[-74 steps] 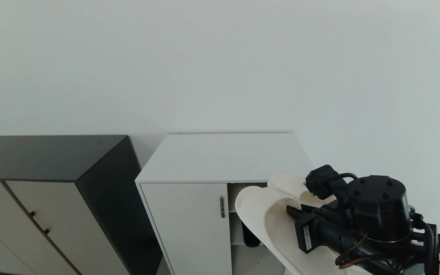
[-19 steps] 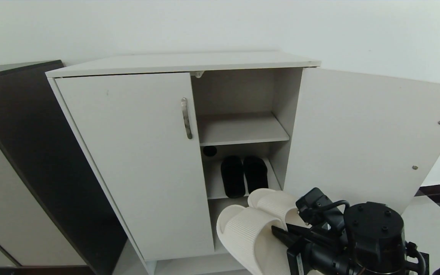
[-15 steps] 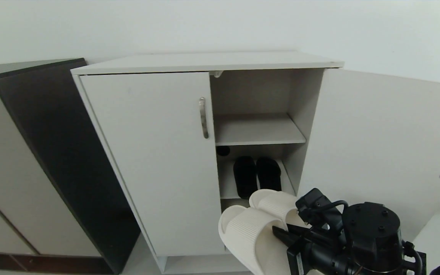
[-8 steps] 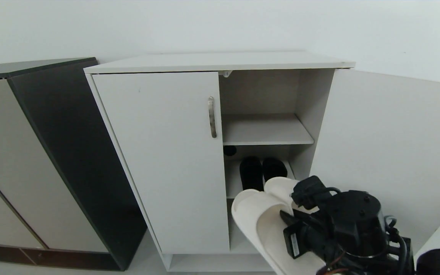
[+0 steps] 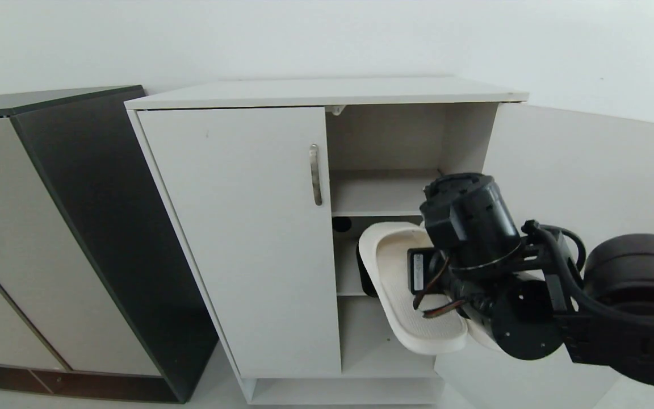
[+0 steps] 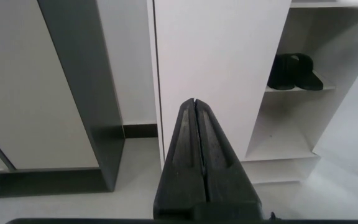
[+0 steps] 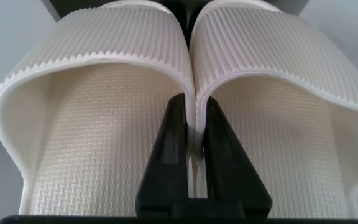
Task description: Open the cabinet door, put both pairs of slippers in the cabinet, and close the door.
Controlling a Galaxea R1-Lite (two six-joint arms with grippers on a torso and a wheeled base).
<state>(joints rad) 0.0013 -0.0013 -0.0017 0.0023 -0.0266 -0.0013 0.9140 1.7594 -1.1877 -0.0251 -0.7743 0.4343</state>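
The white cabinet (image 5: 327,91) stands with its right door (image 5: 582,170) swung open and its left door (image 5: 247,227) closed. My right gripper (image 7: 193,109) is shut on the touching inner edges of the white slippers (image 5: 401,278), holding the pair side by side in front of the middle shelf. In the right wrist view the white slippers (image 7: 104,124) spread to both sides of the fingers. The black slippers (image 6: 294,71) lie on the middle shelf; in the head view only a dark edge (image 5: 364,278) shows behind the white pair. My left gripper (image 6: 194,106) is shut on nothing, low before the closed door.
A dark cabinet (image 5: 77,199) with pale doors stands close on the left. The closed door carries a metal handle (image 5: 315,174). The upper shelf (image 5: 378,193) and the bottom compartment (image 5: 372,341) hold nothing. Light floor lies in front.
The camera dropped and shifted until the open cabinet came into view. In the last half second my right arm lifted the white slippers from low down up in front of the middle shelf.
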